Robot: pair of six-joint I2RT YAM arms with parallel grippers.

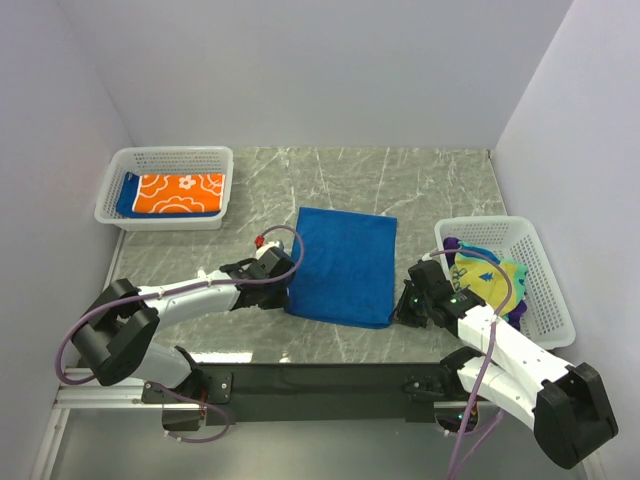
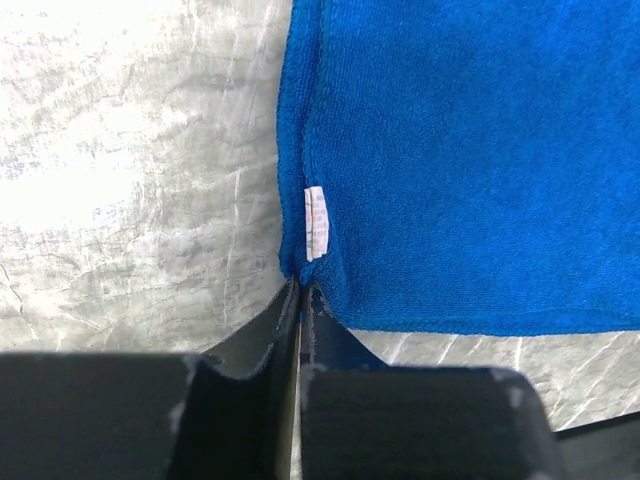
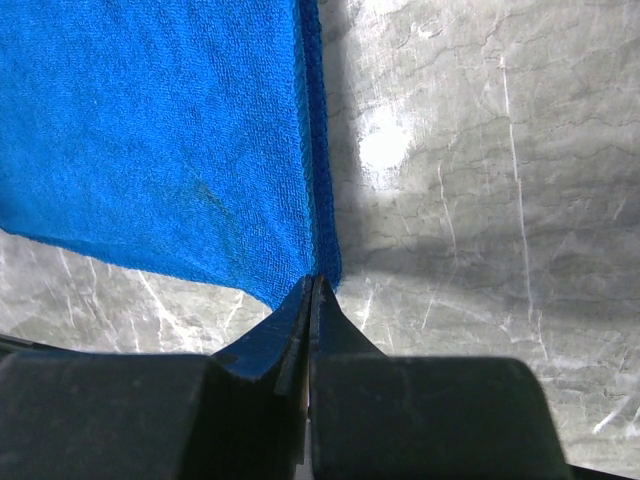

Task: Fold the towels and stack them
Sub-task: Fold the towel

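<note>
Royal blue towel (image 1: 343, 265) lies flat mid-table (image 1: 420, 190), both near corners pinched: left gripper (image 2: 300, 297) has its jaws closed down on the near-left corner, and right gripper (image 3: 312, 290) is clamped tight on the near-right corner. White sewn-in label (image 2: 315, 222) sits on the hem just past the left fingertips, print too small to read. Orange flowered towel (image 1: 180, 192) lies in the left basket (image 1: 165, 156); yellow towel (image 1: 508, 275), teal-patterned towel (image 1: 478, 270) and purple towel (image 1: 452, 243) are bunched in the right basket (image 1: 545, 290).
</note>
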